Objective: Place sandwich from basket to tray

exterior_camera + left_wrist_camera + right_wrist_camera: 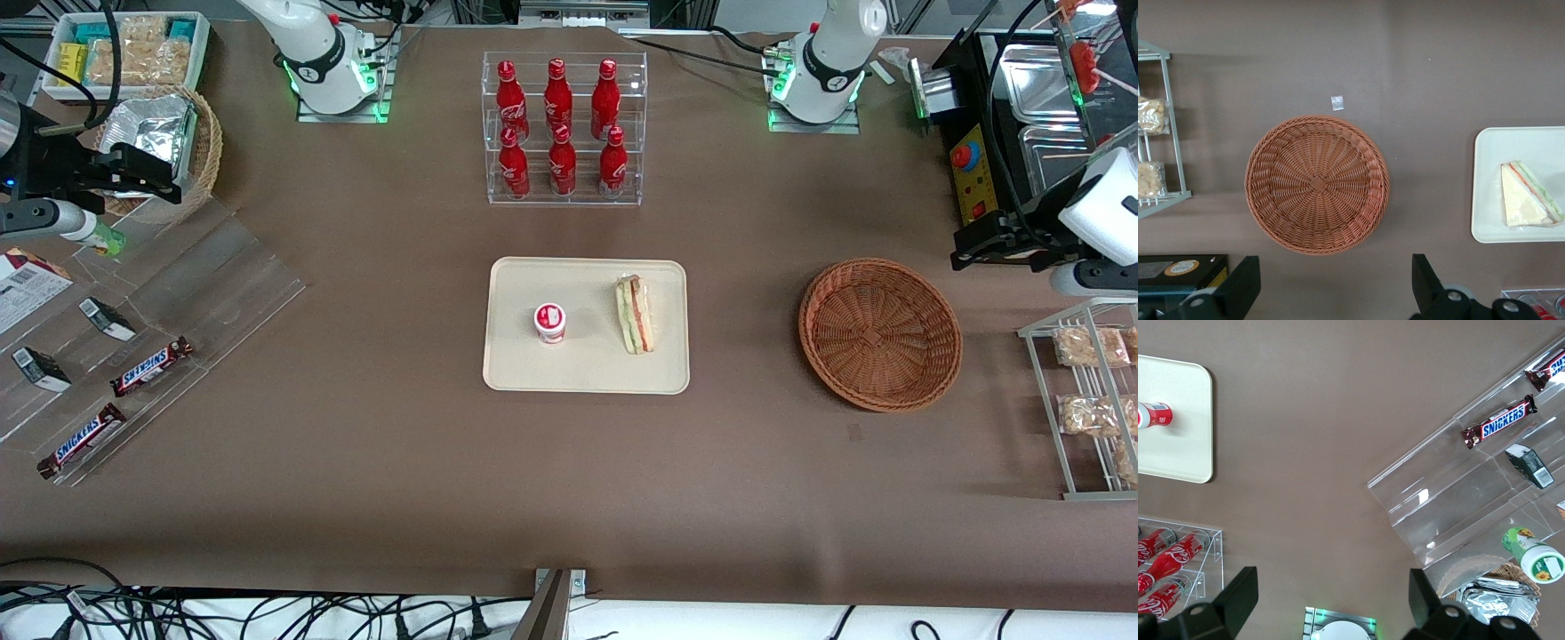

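The sandwich [635, 314], a pale bread wedge with red and green filling, lies on the beige tray [587, 369] near the tray edge that faces the basket. The wrist view shows the same sandwich [1525, 203] on the tray [1511, 143]. The reddish-brown wicker basket [880, 333] stands empty toward the working arm's end of the table, apart from the tray. My gripper [978, 247] hovers high, just off the basket's rim and farther from the front camera than the basket. In the wrist view the gripper [1331, 287] is open with nothing between its fingers, and the basket [1317, 185] lies below it.
A small red-and-white cup [550, 323] stands on the tray. A clear rack of red cola bottles [564, 129] is farther from the front camera than the tray. A grey wire rack [1093, 400] with snack packs stands beside the basket. A tiny paper scrap [1337, 103] lies near the basket.
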Robot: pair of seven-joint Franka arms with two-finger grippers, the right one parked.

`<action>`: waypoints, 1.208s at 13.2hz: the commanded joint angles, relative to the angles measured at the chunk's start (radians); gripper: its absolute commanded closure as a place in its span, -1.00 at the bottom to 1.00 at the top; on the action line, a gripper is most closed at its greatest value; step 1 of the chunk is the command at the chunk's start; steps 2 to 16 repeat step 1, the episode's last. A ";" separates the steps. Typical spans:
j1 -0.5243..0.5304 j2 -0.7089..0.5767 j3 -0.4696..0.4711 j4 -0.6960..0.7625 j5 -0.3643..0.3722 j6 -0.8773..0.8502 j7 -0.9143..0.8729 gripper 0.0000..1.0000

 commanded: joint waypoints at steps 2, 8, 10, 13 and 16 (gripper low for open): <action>-0.009 -0.025 0.016 -0.027 -0.005 -0.005 0.106 -1.00; -0.009 -0.025 0.016 -0.027 -0.005 -0.005 0.106 -1.00; -0.009 -0.025 0.016 -0.027 -0.005 -0.005 0.106 -1.00; -0.009 -0.025 0.016 -0.027 -0.005 -0.005 0.106 -1.00; -0.009 -0.025 0.016 -0.027 -0.005 -0.005 0.106 -1.00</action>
